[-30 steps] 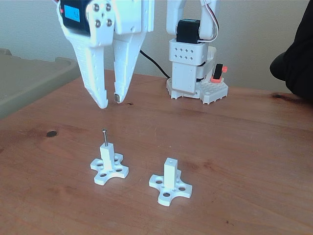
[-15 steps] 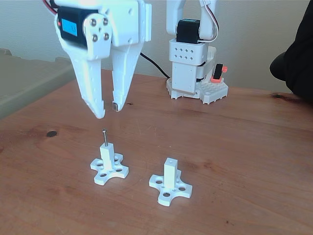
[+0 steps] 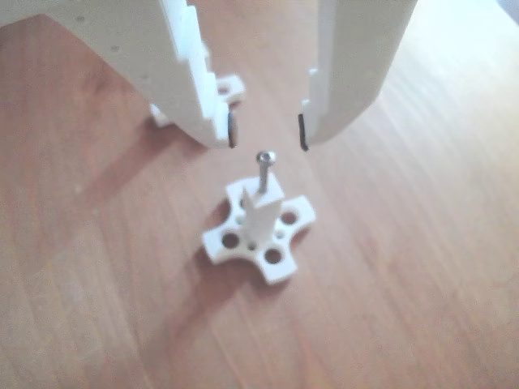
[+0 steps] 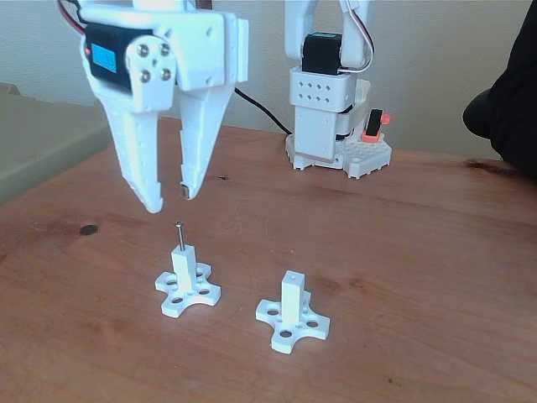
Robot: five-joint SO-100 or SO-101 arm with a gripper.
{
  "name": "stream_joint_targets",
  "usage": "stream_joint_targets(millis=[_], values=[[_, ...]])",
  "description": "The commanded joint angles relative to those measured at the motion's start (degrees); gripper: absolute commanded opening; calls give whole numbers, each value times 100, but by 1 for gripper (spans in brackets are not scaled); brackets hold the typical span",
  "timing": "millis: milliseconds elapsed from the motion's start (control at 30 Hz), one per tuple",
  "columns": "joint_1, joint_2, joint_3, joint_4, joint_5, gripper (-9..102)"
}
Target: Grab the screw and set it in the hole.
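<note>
I see a silver-grey screw (image 4: 179, 235), 2 white posts (image 4: 186, 282) and a reddish-brown wood-grain table (image 4: 419, 252)

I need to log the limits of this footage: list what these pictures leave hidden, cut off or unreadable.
- How deep the screw sits in its post: the shank's lower end is inside the post in both views.
- The hole of the empty post: a tiny dark dot in the fixed view, depth unreadable.
- The gripper above its open fingers: cut off by the top edge in the other view.
- The dark shape at the fixed view's right edge: cropped, unidentifiable.
</note>
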Motion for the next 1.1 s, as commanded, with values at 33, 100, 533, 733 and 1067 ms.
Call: stream_joint_targets(millis=[33,100,533,733,1067], values=[[-35,97,-466,-35,-35,10],[-35,79,-466,-35,-35,9],[-158,0,-501,53,-35,9],[-158,-44,-501,53,-53,9],[-149,-97,-492,35,-70,9]])
